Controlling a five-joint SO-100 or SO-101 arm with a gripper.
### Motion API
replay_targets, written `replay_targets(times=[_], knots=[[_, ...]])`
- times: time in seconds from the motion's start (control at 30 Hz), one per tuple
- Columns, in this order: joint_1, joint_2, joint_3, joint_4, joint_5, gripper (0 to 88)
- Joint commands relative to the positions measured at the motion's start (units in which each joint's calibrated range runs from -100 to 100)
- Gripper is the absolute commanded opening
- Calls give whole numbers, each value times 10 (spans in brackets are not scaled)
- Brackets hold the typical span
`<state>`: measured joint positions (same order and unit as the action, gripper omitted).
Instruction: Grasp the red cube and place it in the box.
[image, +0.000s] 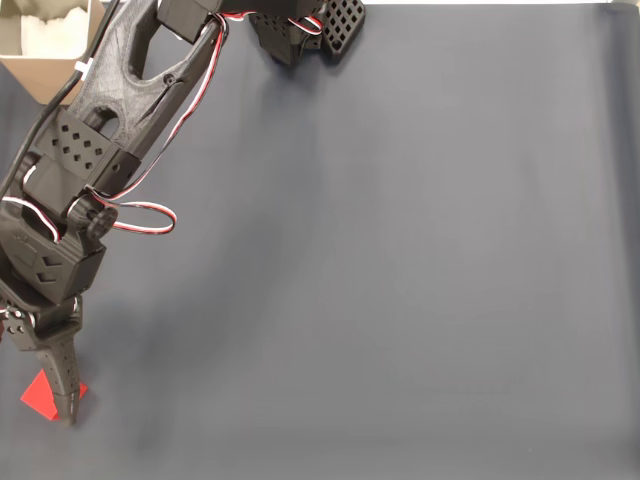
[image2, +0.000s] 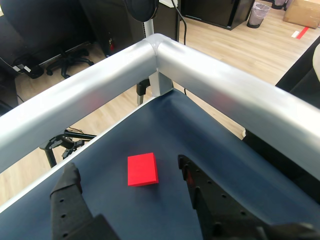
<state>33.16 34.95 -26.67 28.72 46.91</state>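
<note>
The red cube (image: 36, 396) lies on the dark mat at the lower-left corner of the fixed view, partly covered by a black finger (image: 66, 385). My gripper (image: 52, 400) is open and low over it. In the wrist view the red cube (image2: 142, 170) rests flat between the two fingers of the gripper (image2: 126, 164), closer to the right finger (image2: 192, 177), and neither finger touches it. The box (image: 42, 78), tan with a white lining, stands at the top-left corner of the fixed view, partly behind the arm.
A silver metal rail (image2: 160, 50) forms the table's corner just beyond the cube in the wrist view. The arm's base (image: 300, 30) sits at the top of the fixed view. A loop of red, white and black wire (image: 150, 215) hangs off the arm. The dark mat (image: 400, 280) spreads to the right.
</note>
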Motion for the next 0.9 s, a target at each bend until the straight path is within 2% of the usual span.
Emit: replay_targets(times=[0.0, 0.87], knots=[[-6, -12, -16, -13, 2, 447], [-9, 86, -89, -24, 3, 456]])
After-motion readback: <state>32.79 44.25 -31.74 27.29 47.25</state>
